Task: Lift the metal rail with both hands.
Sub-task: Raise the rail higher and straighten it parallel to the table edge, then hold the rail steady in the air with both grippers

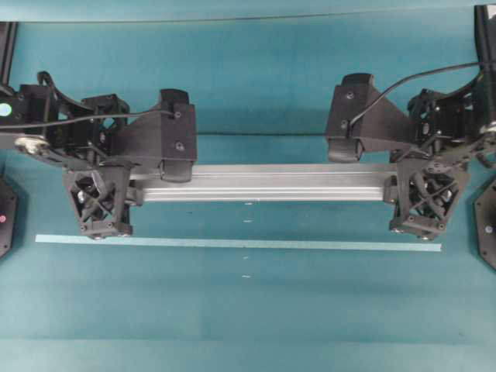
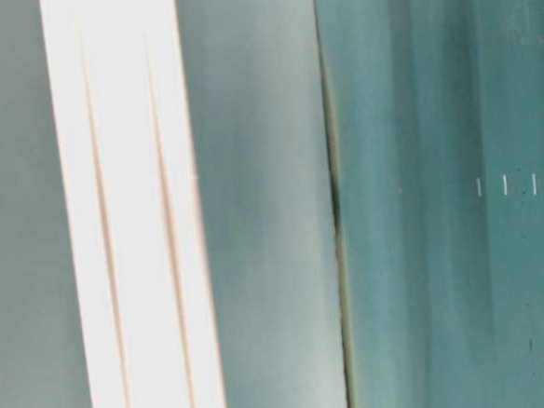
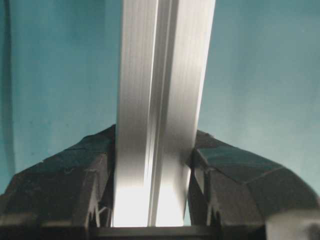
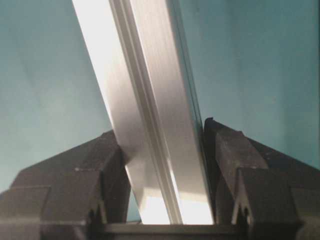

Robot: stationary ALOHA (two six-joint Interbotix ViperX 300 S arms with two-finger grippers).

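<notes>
The metal rail (image 1: 263,184), a silver grooved bar, lies level across the middle of the overhead view. My left gripper (image 1: 147,186) is shut on its left end and my right gripper (image 1: 391,186) on its right end. In the left wrist view the rail (image 3: 160,75) runs straight away between the black fingers (image 3: 75,170), which press both its sides at the gripper (image 3: 155,145). In the right wrist view the rail (image 4: 145,90) leans left between the fingers (image 4: 235,160) of the gripper (image 4: 160,135). At table level the rail (image 2: 133,214) is an overexposed white band. It is clear of the table.
A thin pale-teal tape strip (image 1: 232,242) lies on the teal table just in front of the rail, with small white marks (image 1: 246,225) near it. Black arm bases stand at the left edge (image 1: 5,217) and right edge (image 1: 488,225).
</notes>
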